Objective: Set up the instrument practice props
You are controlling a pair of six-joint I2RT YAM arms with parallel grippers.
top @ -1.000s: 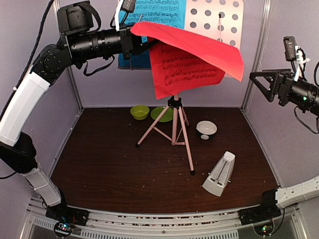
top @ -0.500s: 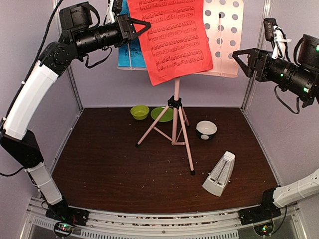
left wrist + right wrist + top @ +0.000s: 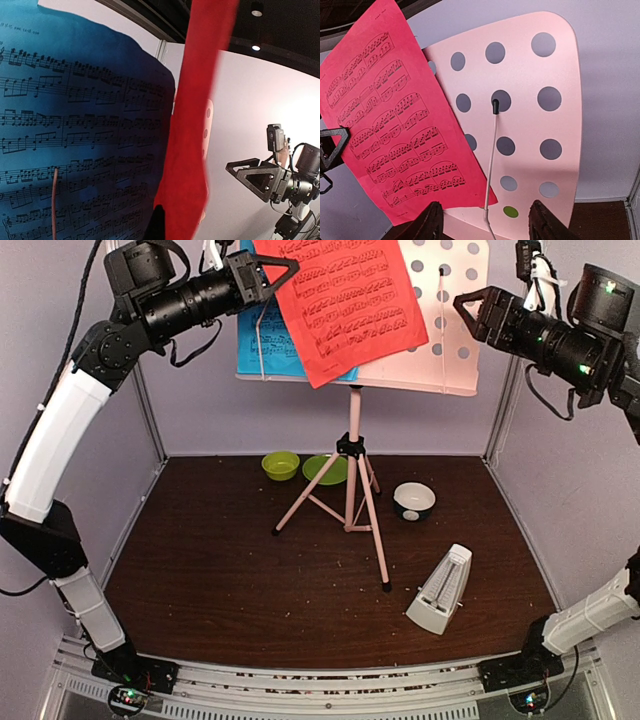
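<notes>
**Red sheet [image 3: 350,305] held at music stand [image 3: 440,330]**

The left hand [image 3: 290,265] pinches the red sheet's left edge. The sheet hangs tilted across the pink stand, overlapping the blue sheet [image 3: 258,345]. The right hand [image 3: 462,308], fingers spread, hovers near the stand's right edge. A metronome [image 3: 440,590] sits on the desk [image 3: 220,570] below.

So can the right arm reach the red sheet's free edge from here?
Probably yes: the right gripper faces the music stand's bare half, with open air between it and the red sheet.
</notes>
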